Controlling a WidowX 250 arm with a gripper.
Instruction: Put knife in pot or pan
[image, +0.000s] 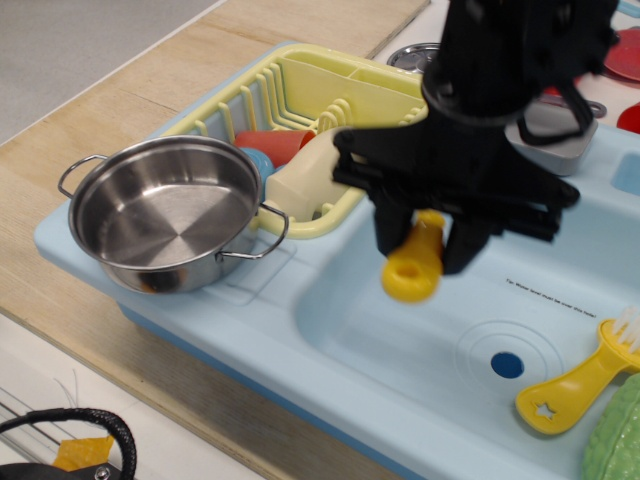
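Black gripper (432, 245) clamped on the toy knife (415, 264), yellow handle hanging down with its hole at the low end, blade hidden between the fingers; held in the air above the light blue sink basin (350, 310), clear of its floor; empty steel pot (165, 213) to the left of the basin, on the sink's corner, apart from the knife; yellow brush (575, 385) lying at the right of the basin, near the drain hole (507, 364); yellow dish rack (320, 100) behind the pot.
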